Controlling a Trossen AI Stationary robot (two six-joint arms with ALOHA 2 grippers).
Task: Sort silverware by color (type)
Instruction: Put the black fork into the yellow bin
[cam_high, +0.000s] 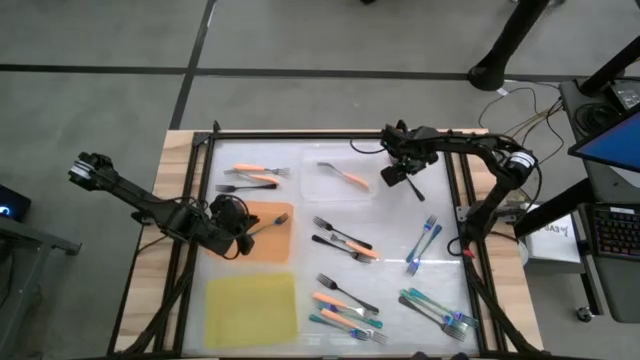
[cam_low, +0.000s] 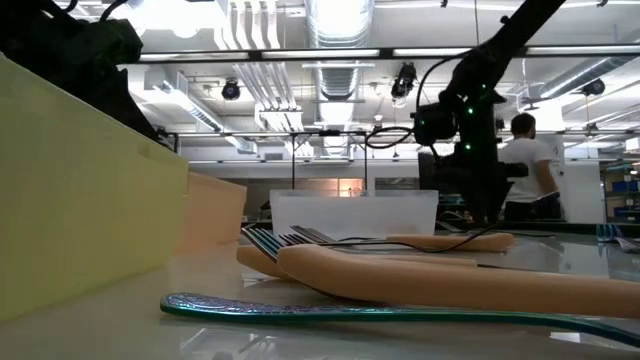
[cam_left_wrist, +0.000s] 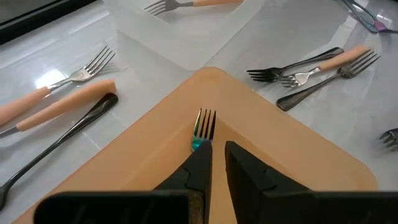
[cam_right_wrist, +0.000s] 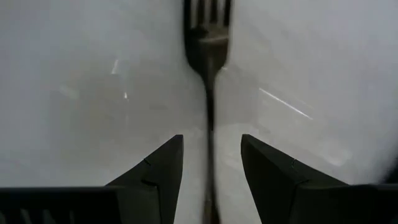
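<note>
Lying scattered across the white table (cam_high: 395, 300), the forks (cam_high: 345, 243) sit in small mixed groups. One teal fork (cam_left_wrist: 203, 127) lies below the left gripper (cam_left_wrist: 214, 158) on the orange mat (cam_high: 268, 235). A black fork (cam_right_wrist: 208, 43) runs between the spread jaws of the right gripper (cam_right_wrist: 211, 155), beside the clear tray (cam_high: 330, 180), which holds one orange fork (cam_high: 348, 177).
</note>
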